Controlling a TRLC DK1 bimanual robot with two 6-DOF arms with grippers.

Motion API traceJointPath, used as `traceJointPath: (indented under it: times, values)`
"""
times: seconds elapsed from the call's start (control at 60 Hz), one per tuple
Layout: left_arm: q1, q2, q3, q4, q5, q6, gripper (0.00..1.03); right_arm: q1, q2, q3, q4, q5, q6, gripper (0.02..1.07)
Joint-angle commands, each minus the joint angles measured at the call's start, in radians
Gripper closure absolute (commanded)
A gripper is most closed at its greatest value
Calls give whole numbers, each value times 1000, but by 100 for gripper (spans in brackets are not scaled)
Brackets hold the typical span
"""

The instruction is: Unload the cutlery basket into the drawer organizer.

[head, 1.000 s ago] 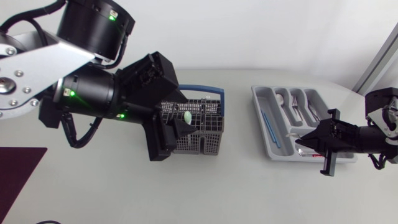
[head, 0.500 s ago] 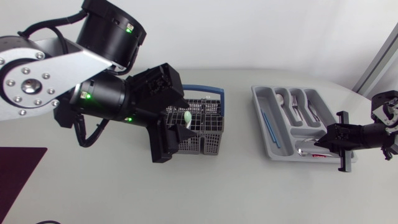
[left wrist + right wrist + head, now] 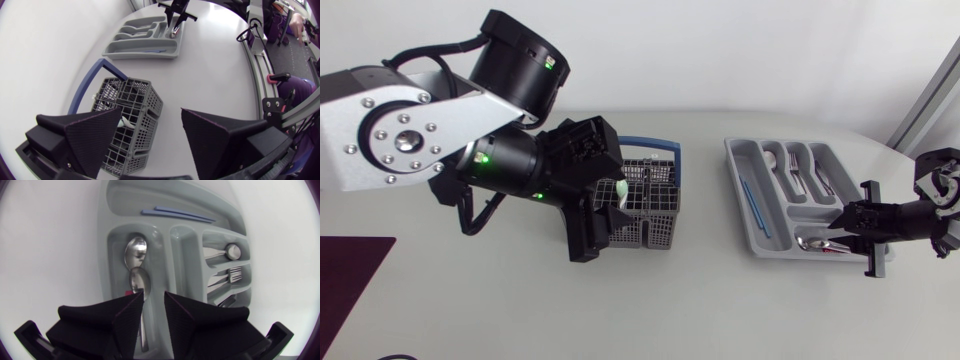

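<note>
Head view: grey wire cutlery basket with blue handle (image 3: pixel 645 200) sits mid-table. The grey plastic drawer organizer (image 3: pixel 745 215) is at 3 o'clock from it, well apart.

Left gripper (image 3: pixel 605 218) hovers over the basket's 9 o'clock side. Its fingers are spread wide and hold nothing. In the left wrist view the basket (image 3: pixel 127 117) lies under and ahead of the spread fingers (image 3: pixel 95 135). A pale green utensil tip (image 3: pixel 620 187) sticks up inside the basket.

Right gripper (image 3: pixel 842 225) is at the organizer's 5 o'clock corner, above the cross compartment. Two silver metal spoons (image 3: pixel 136 250) lie in that compartment, one behind the other. Right gripper (image 3: pixel 154 300) fingers are parted by a narrow gap, released. The nearer spoon's handle runs below the gap.

Thin blue sticks (image 3: pixel 177 214) lie in the long side slot. Silver forks (image 3: pixel 230 272) lie in a middle slot.
</note>
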State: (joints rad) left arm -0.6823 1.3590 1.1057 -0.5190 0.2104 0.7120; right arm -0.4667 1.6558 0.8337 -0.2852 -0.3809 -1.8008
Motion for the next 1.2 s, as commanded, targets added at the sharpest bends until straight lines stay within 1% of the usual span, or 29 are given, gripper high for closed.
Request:
traceJointPath:
  times: [0.0,0.083,0.15,0.183,0.233,0.267,0.3,0.333,0.367,0.433,0.483,0.5,0.583,0.633,0.733,0.783,0.85,0.883,1.05,1.183]
  values:
    - [10,17,26,1,-13,29,7,-3,-60,-19,-3,-24,27,60]
    - [17,23,8,11,-20,38,7,10,-110,-18,-11,-59,98,56]
    - [18,23,-12,31,-28,49,7,22,-140,-15,-42,-88,146,56]
    - [17,22,-32,51,-43,70,7,34,-168,-21,-55,-115,181,56]
    - [20,26,-40,82,-65,63,7,56,-192,-31,-55,-125,242,54]
    - [20,43,-33,88,-74,37,8,77,-208,-33,-55,-127,313,50]
    - [20,52,-27,88,-74,6,8,92,-225,-39,-55,-131,356,49]
    - [20,55,-26,88,-74,-9,10,102,-235,-47,-55,-138,376,48]
    - [9,57,-27,88,-74,-68,11,129,-277,-73,-51,-148,445,48]
    - [-6,54,-24,88,-80,-138,14,160,-317,-93,-49,-153,537,48]
    - [-33,52,-23,88,-115,-183,14,184,-343,-105,-49,-156,598,48]
    - [-48,51,-20,85,-141,-204,14,198,-358,-114,-49,-158,630,48]
    - [-89,52,-12,83,-212,-269,14,238,-407,-142,-29,-158,738,48]
    - [-122,63,8,68,-276,-325,14,273,-453,-163,-14,-156,808,48]
    - [-137,89,54,14,-301,-391,18,323,-511,-183,1,-151,905,48]
    - [-160,97,75,-6,-345,-416,18,349,-542,-194,9,-148,952,48]
    - [-180,100,85,-6,-402,-430,18,372,-577,-208,9,-145,980,48]
    - [-186,104,92,-6,-428,-442,18,382,-594,-214,9,-144,992,48]
    - [-189,149,140,-24,-508,-525,18,412,-637,-235,4,-144,1032,48]
    - [-194,203,174,-52,-536,-563,18,435,-637,-245,4,-144,1091,48]
